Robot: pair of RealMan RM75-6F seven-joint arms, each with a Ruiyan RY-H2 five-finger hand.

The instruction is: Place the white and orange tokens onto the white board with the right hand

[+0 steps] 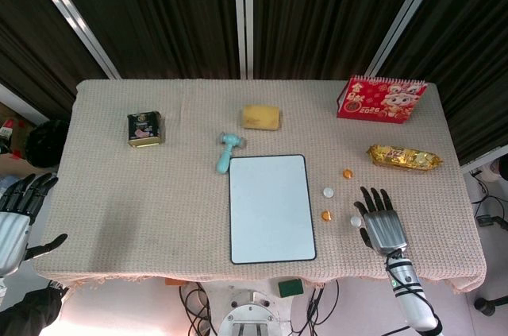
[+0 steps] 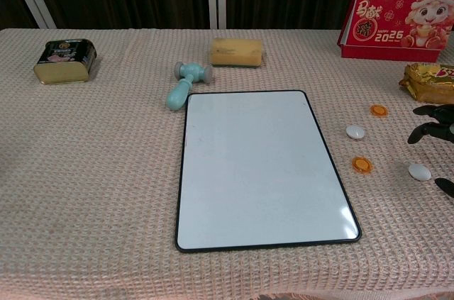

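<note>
The white board lies flat in the middle of the table with nothing on it. To its right lie two orange tokens and two white tokens. My right hand hovers over the cloth just right of the nearest white token, fingers spread, holding nothing. My left hand hangs off the table's left edge, fingers apart and empty.
At the back stand a red calendar, a yellow sponge, a dark tin and a teal toy hammer near the board's top left corner. A gold snack packet lies beyond the tokens.
</note>
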